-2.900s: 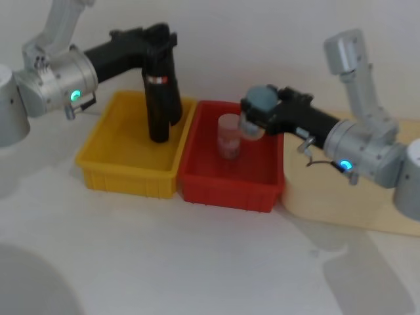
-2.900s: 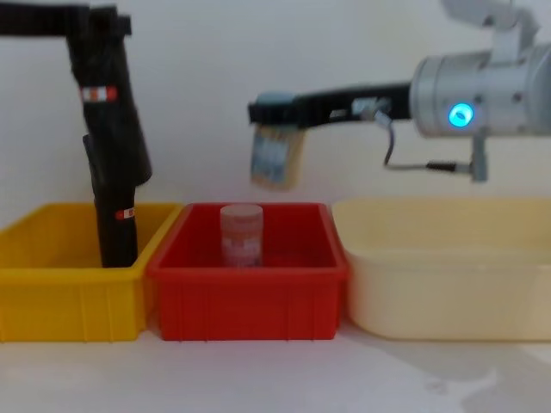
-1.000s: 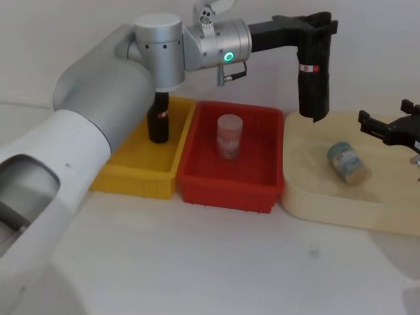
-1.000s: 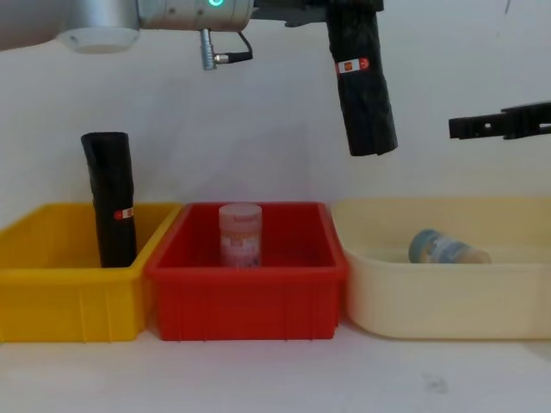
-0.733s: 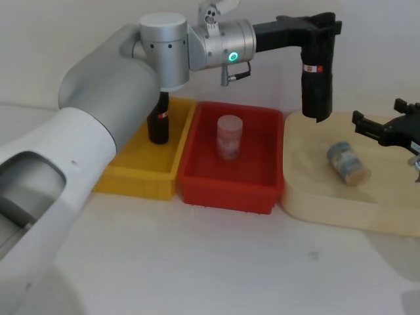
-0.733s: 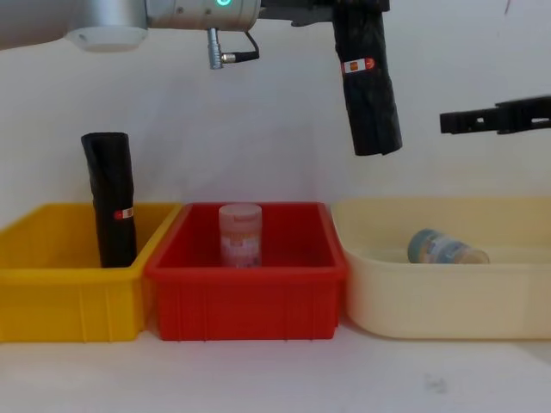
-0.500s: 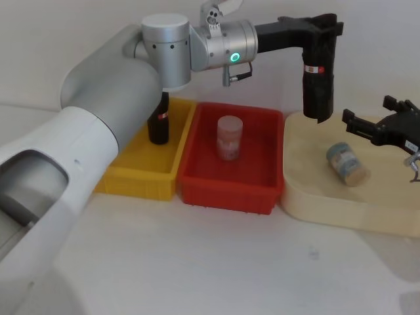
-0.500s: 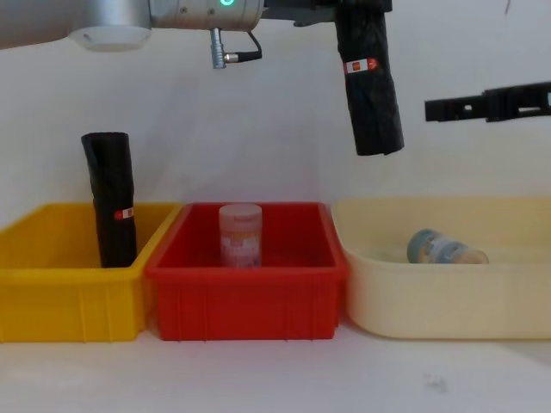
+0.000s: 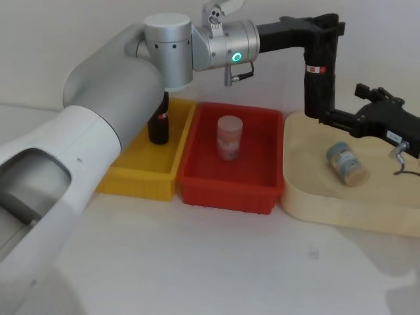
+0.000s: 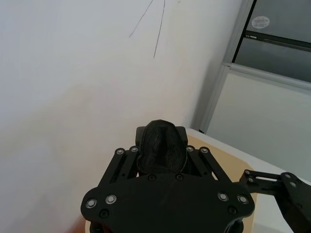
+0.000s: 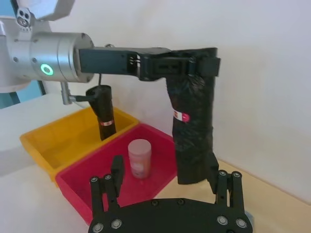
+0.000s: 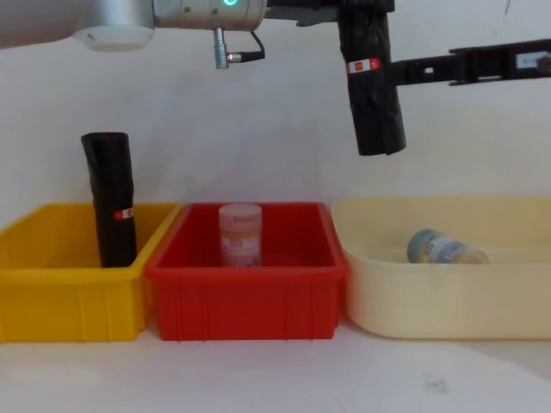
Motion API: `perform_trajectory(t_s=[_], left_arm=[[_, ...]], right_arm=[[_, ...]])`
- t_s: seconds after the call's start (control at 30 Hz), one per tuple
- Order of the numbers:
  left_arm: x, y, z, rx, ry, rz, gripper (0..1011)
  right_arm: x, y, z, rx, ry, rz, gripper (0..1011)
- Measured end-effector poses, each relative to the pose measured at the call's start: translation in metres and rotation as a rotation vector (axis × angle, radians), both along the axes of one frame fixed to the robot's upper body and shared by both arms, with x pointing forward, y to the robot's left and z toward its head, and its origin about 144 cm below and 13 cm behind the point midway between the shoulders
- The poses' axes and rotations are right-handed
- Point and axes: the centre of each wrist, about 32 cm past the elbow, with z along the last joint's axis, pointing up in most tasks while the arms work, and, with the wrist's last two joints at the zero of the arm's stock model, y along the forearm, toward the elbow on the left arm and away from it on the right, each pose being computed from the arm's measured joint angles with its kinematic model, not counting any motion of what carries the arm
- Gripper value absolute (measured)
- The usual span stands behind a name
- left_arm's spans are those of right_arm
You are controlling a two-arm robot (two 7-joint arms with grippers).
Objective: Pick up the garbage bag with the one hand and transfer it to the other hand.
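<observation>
The garbage bag [image 9: 317, 73] is a thick black crinkly roll with a small red and white sticker. It hangs upright above the far-left corner of the cream tray [image 9: 341, 210]. My left gripper [image 9: 320, 27], on the green-lit arm, is shut on the bag's top end [image 10: 160, 144]. My right gripper [image 9: 327, 116] reaches in from the right at the bag's lower half [image 12: 376, 95]. In the right wrist view its fingers [image 11: 116, 170] stand wide open. The bag [image 11: 192, 131] stands between them, close to one finger, with no squeeze visible.
A yellow bin [image 9: 131, 177] at the left holds a slimmer black roll [image 9: 159, 119]. The red bin [image 9: 226, 193] in the middle holds an upright pink jar [image 9: 229, 136]. A small jar [image 9: 348, 163] lies on its side in the cream tray.
My right gripper has moved left from the tray's far side until its open fingers reach the bag. The left arm has held the bag almost still above the tray's edge.
</observation>
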Motion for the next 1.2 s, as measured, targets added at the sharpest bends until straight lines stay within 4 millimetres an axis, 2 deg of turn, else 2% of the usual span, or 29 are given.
perform_trajectory(t_s=[0.53, 1.2], left_arm=[[0.0, -0.001, 0.0, 0.001, 0.0, 0.0, 332], [0.0, -0.001, 0.0, 0.001, 0.0, 0.0, 332]], right_arm=[[0.011, 0.025, 0.008, -0.033, -0.017, -0.095, 999], [0.027, 0.045, 0.014, -0.07, -0.009, -0.142, 1000]])
